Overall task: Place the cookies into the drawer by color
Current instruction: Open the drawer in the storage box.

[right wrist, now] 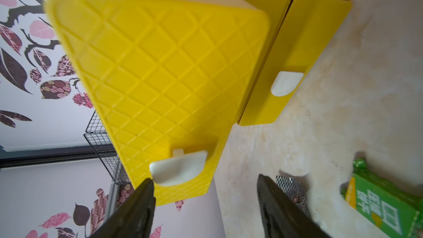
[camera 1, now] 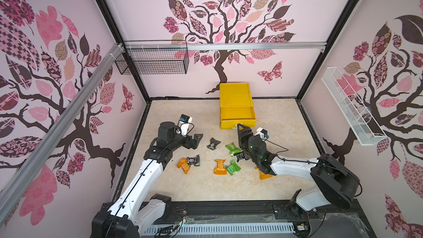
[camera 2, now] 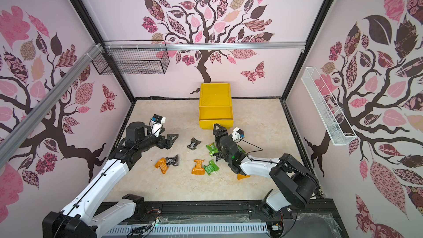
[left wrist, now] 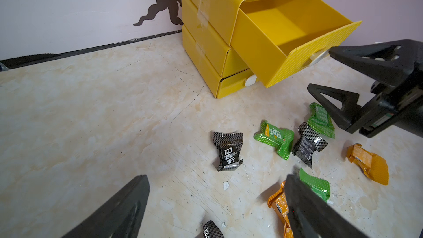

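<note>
The right jaws are standing spread and pinching nothing, with their tips just near of the white tab [right wrist: 180,168] on the top drawer [left wrist: 254,51]. One tip is sitting right beside the tab; whether it is touching, I cannot tell. That drawer is hanging pulled out and showing an empty yellow floor. The left jaws are gaping wide and empty too, hovering over bare desk [camera 1: 183,191] left of the lone black cookie.

The cabinet [camera 1: 235,95] is sitting at the far middle of the desk against the far wall, its two lower drawers shut. All nine cookies are lying on the desk near of it.
- The lone black [camera 1: 213,143] is lying apart, with the far green [camera 1: 233,148] to its right.
- The right black [left wrist: 307,143] and right green [left wrist: 321,120] are touching under the right arm.
- The left orange [camera 1: 183,165] and left black [camera 1: 194,160] are overlapping.
- The middle orange [camera 1: 220,167] and middle green [camera 1: 233,167] are touching.
- The right orange [camera 1: 264,175] is lying half hidden under the right arm.

They are shiny, crinkled foil packets with flared, crimped ends. They are looking light, soft-skinned and slippery, and probably brittle inside. I would be taking each gently across its thicker middle, not by a crimp. The touching pairs are likely calling for care, so that a jaw is not dragging the neighbour along.
</note>
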`<state>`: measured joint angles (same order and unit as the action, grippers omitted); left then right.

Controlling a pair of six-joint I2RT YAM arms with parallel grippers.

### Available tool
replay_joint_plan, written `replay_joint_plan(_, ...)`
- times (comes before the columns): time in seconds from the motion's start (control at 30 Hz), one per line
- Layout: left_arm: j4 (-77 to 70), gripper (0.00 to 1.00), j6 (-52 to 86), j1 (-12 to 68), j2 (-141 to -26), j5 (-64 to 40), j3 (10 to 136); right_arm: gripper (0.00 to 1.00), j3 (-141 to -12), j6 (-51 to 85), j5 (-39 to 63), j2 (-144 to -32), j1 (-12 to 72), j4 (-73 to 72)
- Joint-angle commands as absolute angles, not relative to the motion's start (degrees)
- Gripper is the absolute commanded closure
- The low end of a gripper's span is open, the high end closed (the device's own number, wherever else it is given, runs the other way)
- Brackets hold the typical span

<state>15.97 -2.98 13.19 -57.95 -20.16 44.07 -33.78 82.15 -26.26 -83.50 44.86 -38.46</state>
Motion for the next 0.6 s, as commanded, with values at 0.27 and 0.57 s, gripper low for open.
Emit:
replay_joint_plan(0.27,15.0,0.03,-2.1,15.1,-59.7,-21.5,43.4,0.16,-30.3,65.4,-26.0,-65.5,45.3,-21.1)
replay_joint_plan(0.57,12.5,0.03,2.6,18.3,-65.6,-20.9,42.3,0.04,-32.7,37.8,-23.2,-50.8,43.9,-2.6)
